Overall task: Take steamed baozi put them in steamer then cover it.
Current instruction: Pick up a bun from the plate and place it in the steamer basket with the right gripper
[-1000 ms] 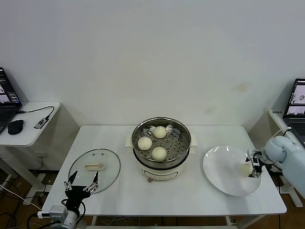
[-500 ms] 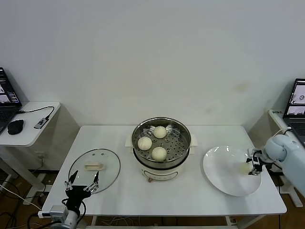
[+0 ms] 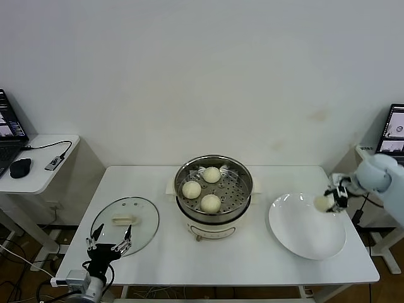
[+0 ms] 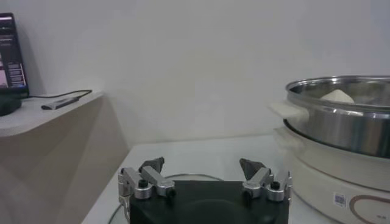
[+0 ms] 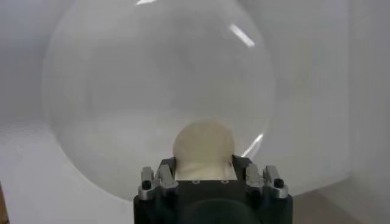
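The steamer (image 3: pixel 243 170) stands mid-table, a steel basket on a cream pot base, with three baozi (image 3: pixel 211 202) inside; its side shows in the left wrist view as the steamer (image 4: pixel 341 122). My right gripper (image 3: pixel 329 201) is shut on a fourth baozi (image 3: pixel 324 202), lifted above the right edge of the white plate (image 3: pixel 297 230). In the right wrist view that baozi (image 5: pixel 203 145) sits squeezed between the fingers over the plate (image 5: pixel 109 91). The glass cover (image 3: pixel 140 214) lies flat at the table's left. My left gripper (image 3: pixel 108 241) hangs open at the front left, beside the cover.
A side desk (image 3: pixel 44 170) with a laptop, mouse and cable stands to the left. Another laptop (image 3: pixel 392 129) is at the far right. The table's front edge runs just before the left gripper.
My right gripper has closed on the baozi on the plate and lifted it up and slightly back. The left arm has not moved.
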`<state>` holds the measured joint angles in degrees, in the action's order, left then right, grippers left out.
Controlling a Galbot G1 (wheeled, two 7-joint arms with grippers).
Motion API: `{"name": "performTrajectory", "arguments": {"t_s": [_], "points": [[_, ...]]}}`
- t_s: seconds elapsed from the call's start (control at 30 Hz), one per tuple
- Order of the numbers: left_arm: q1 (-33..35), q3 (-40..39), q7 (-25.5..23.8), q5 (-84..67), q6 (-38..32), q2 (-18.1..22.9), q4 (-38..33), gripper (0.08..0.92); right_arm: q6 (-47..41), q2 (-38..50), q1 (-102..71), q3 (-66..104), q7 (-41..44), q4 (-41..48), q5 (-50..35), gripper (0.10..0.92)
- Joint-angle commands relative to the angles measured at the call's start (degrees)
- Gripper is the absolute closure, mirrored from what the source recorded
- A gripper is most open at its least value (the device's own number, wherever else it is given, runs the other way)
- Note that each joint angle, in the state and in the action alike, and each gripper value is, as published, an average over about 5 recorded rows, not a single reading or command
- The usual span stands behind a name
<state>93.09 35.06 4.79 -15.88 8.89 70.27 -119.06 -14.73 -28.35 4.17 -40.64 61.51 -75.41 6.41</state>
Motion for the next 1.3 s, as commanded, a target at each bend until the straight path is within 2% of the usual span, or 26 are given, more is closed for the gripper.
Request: {"name": "performTrajectory", "arguments": {"t_s": [0.03, 0.27, 0.57, 0.87, 1.3], "points": [[-0.2, -0.2, 0.0, 0.0, 0.0, 0.0, -0.1, 0.177, -5.3, -2.6, 30.8, -25.8, -1.6, -6.9, -16.7, 0.442], [-0.7, -0.7, 0.0, 0.0, 0.1, 0.3, 0.1, 0.177, -11.4, -11.6, 38.1, -32.7, -6.3, -9.7, -27.9, 0.44], [-0.6, -0.4, 0.0, 0.1, 0.1, 0.5, 0.2, 0.177, -19.0, -21.2, 35.6, -33.2, -12.2, -9.4, -37.0, 0.438], [0.0, -0.1, 0.1, 0.2, 0.0, 1.0, -0.4, 0.177, -22.1, -26.1, 28.9, -32.2, -15.7, -6.2, -37.6, 0.431], [0.0, -0.1, 0.1, 0.3, 0.1, 1.1, -0.5, 0.177, -23.9, -27.1, 20.9, -30.0, -17.2, -3.5, -33.9, 0.431]]}}
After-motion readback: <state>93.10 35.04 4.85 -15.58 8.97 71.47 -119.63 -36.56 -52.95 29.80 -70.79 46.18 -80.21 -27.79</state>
